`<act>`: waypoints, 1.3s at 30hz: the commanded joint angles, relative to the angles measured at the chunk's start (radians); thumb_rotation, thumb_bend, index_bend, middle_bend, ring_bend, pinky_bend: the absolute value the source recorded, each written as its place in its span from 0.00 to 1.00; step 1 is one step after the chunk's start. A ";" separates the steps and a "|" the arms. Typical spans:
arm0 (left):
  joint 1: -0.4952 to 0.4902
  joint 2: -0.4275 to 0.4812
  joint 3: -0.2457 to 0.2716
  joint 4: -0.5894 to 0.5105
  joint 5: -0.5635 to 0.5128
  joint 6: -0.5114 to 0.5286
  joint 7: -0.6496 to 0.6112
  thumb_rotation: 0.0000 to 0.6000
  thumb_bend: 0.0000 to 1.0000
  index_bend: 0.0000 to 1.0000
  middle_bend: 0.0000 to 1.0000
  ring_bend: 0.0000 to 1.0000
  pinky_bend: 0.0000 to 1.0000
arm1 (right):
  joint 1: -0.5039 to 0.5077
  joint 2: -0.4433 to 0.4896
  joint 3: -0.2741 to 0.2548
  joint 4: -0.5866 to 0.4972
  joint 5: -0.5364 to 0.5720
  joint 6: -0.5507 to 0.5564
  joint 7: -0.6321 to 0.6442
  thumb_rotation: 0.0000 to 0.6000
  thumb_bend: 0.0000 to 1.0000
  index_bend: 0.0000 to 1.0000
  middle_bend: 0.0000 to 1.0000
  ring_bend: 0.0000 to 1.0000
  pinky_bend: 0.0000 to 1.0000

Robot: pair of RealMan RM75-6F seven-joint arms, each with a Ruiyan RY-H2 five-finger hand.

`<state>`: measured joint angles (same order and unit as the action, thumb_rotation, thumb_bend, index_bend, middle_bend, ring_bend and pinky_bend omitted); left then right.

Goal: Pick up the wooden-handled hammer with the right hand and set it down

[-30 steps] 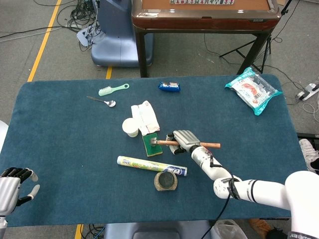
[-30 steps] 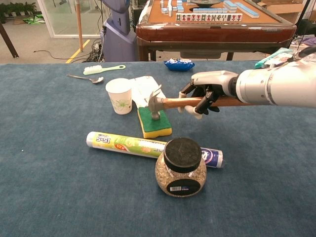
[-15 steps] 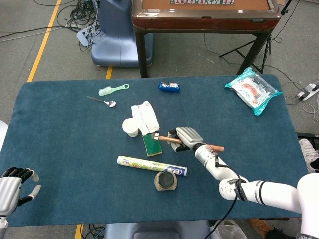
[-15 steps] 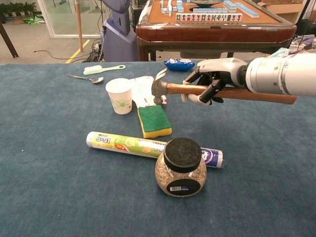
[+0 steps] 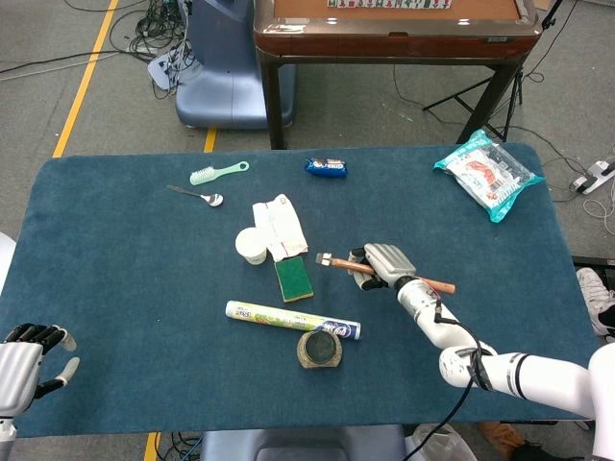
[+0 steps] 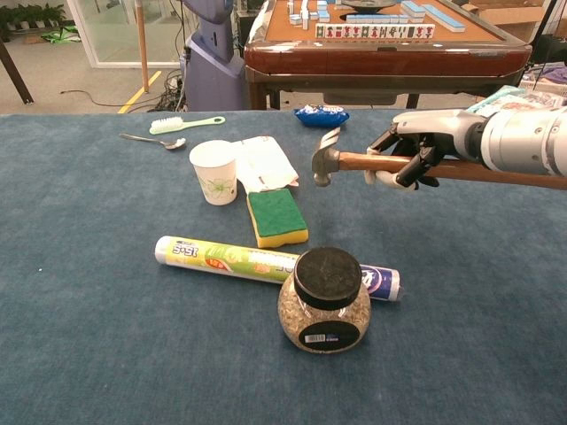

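My right hand (image 6: pixel 409 152) grips the hammer (image 6: pixel 354 162) by its wooden handle, fingers wrapped around it, holding it level above the blue tabletop (image 6: pixel 106 266) with the steel head pointing toward my left. The head hangs in the air to the right of the green sponge (image 6: pixel 276 216) and beyond the jar (image 6: pixel 324 301) and the long roll (image 6: pixel 230 258). My left hand (image 5: pixel 27 357) rests at the near left corner, holding nothing, fingers loosely apart.
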<state>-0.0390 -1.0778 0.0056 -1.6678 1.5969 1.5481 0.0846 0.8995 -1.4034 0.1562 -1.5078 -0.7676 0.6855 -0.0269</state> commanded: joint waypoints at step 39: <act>-0.005 -0.001 -0.003 -0.003 -0.014 -0.013 0.006 1.00 0.25 0.54 0.50 0.38 0.27 | -0.487 0.249 -0.091 -0.277 -0.437 0.638 0.028 1.00 0.26 0.00 0.09 0.01 0.16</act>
<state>-0.0436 -1.0791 0.0023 -1.6708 1.5829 1.5352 0.0904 0.4575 -1.1857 0.0878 -1.7520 -1.1685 1.2748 0.0094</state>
